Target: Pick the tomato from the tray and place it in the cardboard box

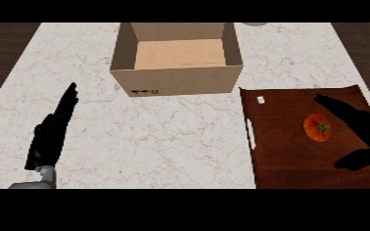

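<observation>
Fingers (336, 104) and thumb (353, 162) of the right hand (358, 117) are spread wide on either side of the tomato (317, 127), apparently not touching it, so nothing is held. The tomato lies on the dark tray (282, 151) at the counter's (159, 132) right. This looks like the reach before the grasp: next the hand must close round the fruit, lift, and carry it to the open cardboard box (177, 80) by the tray's far left corner. The left hand (54, 127) rests open at lower left
</observation>
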You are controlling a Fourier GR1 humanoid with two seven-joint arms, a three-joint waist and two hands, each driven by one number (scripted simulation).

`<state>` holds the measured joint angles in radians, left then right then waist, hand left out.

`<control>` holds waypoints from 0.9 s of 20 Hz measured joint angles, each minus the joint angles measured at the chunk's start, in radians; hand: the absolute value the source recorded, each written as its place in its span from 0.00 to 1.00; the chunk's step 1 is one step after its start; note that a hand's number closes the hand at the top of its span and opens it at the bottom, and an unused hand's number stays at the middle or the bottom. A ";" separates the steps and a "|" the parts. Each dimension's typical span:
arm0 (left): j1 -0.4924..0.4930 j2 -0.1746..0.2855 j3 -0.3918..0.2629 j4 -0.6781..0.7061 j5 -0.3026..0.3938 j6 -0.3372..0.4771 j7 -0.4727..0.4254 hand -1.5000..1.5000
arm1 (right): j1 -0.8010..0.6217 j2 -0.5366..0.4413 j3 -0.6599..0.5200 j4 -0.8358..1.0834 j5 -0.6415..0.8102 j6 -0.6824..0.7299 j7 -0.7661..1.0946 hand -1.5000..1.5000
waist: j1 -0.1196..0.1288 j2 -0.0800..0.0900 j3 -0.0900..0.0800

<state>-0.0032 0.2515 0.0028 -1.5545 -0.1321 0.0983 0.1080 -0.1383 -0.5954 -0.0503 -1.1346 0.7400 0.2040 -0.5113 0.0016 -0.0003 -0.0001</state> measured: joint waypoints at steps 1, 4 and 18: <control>-0.011 -0.004 0.007 0.023 -0.002 -0.005 -0.010 0.50 | -0.010 0.009 -0.001 0.007 0.009 0.001 0.001 0.00 | 0.000 0.000 0.000; -0.009 -0.015 0.014 0.031 -0.014 -0.013 -0.021 0.50 | -0.016 0.039 -0.002 0.021 0.033 -0.013 0.004 0.00 | 0.000 0.000 0.000; 0.013 -0.061 0.038 -0.008 -0.054 -0.047 -0.013 0.50 | -0.072 0.090 -0.021 0.160 0.143 -0.050 -0.049 1.00 | 0.001 -0.001 -0.003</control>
<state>0.0099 0.1901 0.0412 -1.5629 -0.1856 0.0516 0.0947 -0.2100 -0.5052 -0.0709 -0.9747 0.8828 0.1539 -0.5605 0.0028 -0.0011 -0.0031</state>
